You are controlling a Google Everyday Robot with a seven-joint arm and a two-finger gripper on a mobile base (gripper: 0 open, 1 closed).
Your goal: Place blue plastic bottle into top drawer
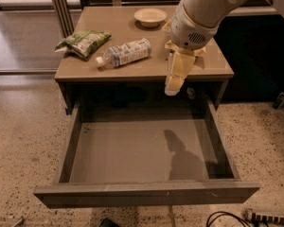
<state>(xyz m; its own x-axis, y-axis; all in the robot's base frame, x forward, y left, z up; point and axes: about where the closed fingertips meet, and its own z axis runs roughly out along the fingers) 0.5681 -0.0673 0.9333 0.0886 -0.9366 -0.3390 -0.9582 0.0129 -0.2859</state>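
i read this as the reach step: nothing is picked up yet and the pincer (pixel 171 89) carries nothing. it hangs pointing down at the front edge of the table (pixel 213 70), above the back part of the open drawer (pixel 146 193). i cannot tell from here whether it is open or closed

the bottle (pixel 126 53) lies on its side on the table top, to the left of the pincer and a little farther back, well apart from it, with its white cap end turned away from the pincer. the green bag (pixel 83 41) sits beyond that cap end, farther left again, close to the bottle but not touching as far as i can judge. the bowl (pixel 150 16) is behind the pincer and slightly left

the drawer below the pincer is pulled right out and its floor is bare, so the drop spot is ready. next i would carry the pincer left and back over the bottle, turn it to close across the body rather than along it, then come down gently, since a round bottle lying flat will likely roll if nudged
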